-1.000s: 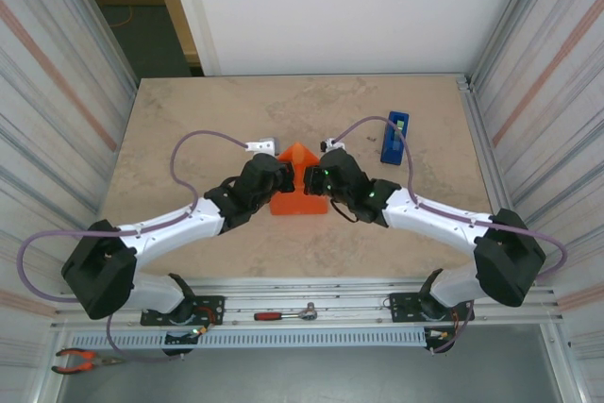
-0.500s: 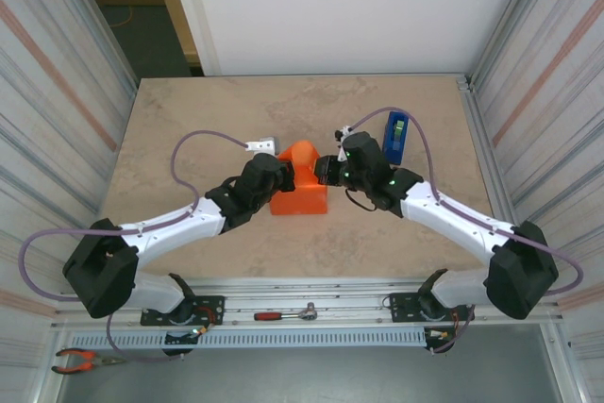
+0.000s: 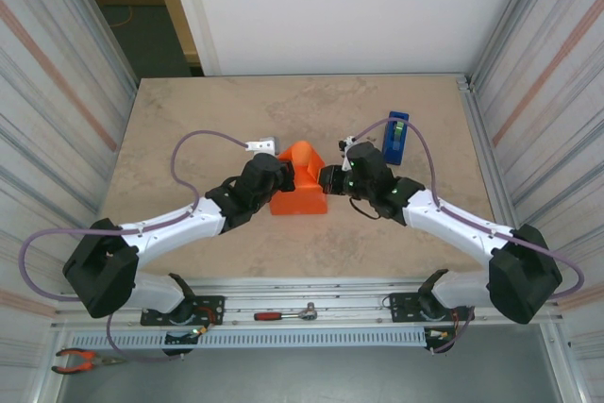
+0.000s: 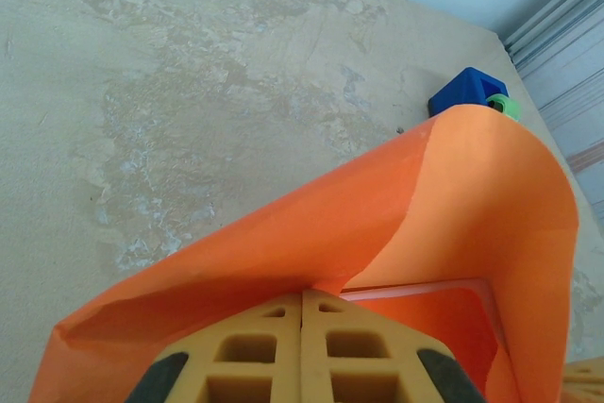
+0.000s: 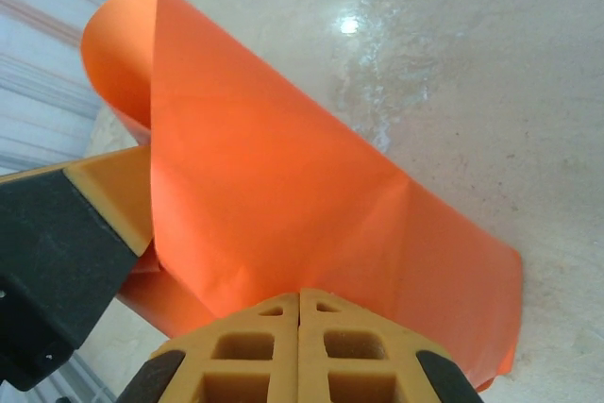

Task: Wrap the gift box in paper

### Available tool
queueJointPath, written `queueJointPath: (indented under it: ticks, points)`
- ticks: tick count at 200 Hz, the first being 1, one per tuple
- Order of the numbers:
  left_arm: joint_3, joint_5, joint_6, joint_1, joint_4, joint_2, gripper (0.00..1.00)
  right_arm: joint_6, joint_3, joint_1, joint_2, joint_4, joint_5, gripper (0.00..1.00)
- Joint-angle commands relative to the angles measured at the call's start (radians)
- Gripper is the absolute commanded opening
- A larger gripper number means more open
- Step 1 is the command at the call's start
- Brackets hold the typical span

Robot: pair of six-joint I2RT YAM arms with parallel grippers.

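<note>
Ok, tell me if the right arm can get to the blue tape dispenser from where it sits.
Probably yes. The tape dispenser stands close beyond the right gripper, with bare table between them. The gripper is shut at the paper's edge, so it would have to leave that first.

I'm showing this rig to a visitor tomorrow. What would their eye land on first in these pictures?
The bright orange paper, humped up in the middle of the table, with the left gripper and right gripper shut at its opposite sides. Next, the blue tape dispenser, standing farther back on the right.
</note>
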Motion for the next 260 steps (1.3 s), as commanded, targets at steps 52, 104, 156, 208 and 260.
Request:
queueJointPath:
  ticks: [52,104,156,208,260]
  points:
    - [0.042,0.056,-0.059,-0.008,-0.176,0.013,0.09,-0.051,-0.01,0.07,0.046,-0.072,0.096,0.0]
    - [0.107,0.018,-0.076,0.0,-0.312,-0.009,0.21,-0.037,-0.028,0.072,0.047,-0.062,0.098,0.0]
    - [0.096,-0.014,-0.096,-0.012,-0.349,-0.012,0.19,-0.03,-0.044,0.072,0.039,-0.051,0.085,0.0]
    - [0.062,-0.017,-0.091,-0.056,-0.231,-0.002,0.36,-0.027,-0.061,0.072,0.028,-0.042,0.063,0.0]
    - [0.018,-0.051,-0.071,-0.086,-0.148,0.004,0.48,-0.028,-0.076,0.072,0.02,-0.041,0.046,0.0]
